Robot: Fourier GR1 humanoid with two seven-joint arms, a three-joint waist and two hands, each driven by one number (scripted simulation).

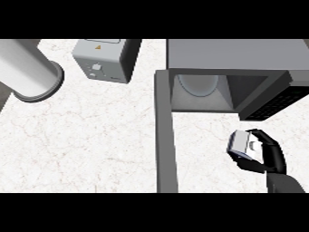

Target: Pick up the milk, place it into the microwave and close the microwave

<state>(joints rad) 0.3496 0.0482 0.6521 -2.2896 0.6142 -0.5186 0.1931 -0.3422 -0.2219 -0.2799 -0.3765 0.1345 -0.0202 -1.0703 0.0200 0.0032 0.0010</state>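
Black right hand point(267, 156) on grey forearm: fingers and thumb curled round small grey-white milk carton point(241, 144), held above white marble counter point(83, 136). Just above hand: grey box-shaped microwave point(240, 56), cavity open, pale round turntable plate point(198, 84) inside. Left of hand: long grey microwave door point(165, 136), swung fully out toward viewer. Further left, well apart: small light-grey toaster-like appliance point(100, 61) with knob. Far upper left: large white cylinder point(23, 72), tilted, grey-rimmed.
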